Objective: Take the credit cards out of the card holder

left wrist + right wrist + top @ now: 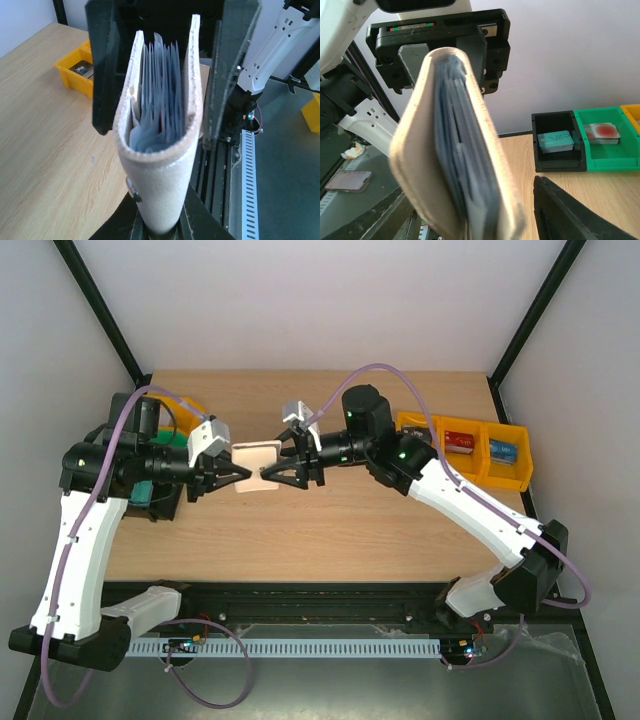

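Gripping the card holder [160, 190] by its spine, left fingers [116, 227] hold it between wide-spread right fingers [570, 215].

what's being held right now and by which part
The left hand pinches the card holder at its folded spine end. The right hand is open, straddling the open edge, gripping nothing.

One card holder [255, 456], two end effectors [243, 475] [270, 476]. Right of the card holder, three yellow bins [482, 445]; left of it, three more bins [605, 162].
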Available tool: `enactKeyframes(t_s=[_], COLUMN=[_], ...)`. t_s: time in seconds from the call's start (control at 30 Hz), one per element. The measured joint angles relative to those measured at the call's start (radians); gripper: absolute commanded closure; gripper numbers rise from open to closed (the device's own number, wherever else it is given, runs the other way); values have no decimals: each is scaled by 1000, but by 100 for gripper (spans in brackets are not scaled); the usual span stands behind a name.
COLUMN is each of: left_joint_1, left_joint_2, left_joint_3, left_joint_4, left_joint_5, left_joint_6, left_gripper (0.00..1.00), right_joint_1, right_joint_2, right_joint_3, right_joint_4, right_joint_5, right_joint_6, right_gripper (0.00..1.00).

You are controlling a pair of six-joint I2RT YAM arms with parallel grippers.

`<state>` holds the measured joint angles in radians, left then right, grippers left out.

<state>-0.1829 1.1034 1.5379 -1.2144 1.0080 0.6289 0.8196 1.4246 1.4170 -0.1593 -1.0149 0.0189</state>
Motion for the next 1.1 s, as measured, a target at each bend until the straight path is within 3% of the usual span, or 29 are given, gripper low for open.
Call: enactKeyframes(t_s=[0.17, 0.4, 1.1], left_joint_1=[0, 0, 1], left_joint_2=[-9, -17, -19], left_joint_3=[0, 0, -12], left_joint_4=[-34, -45, -45], left_joint_5=[9, 10, 4], left_joint_6=[46, 68, 51], left_gripper=[98, 98, 98], right_joint_1=[-27, -156, -61], right_joint_2=[-3, -34, -16], right_joint_3=[16, 14, 0], right_joint_4=[-45, -60, 24], right_joint_5=[-25, -75, -96], right_joint_6=[-72, -80, 6], right_gripper=[34, 39, 42])
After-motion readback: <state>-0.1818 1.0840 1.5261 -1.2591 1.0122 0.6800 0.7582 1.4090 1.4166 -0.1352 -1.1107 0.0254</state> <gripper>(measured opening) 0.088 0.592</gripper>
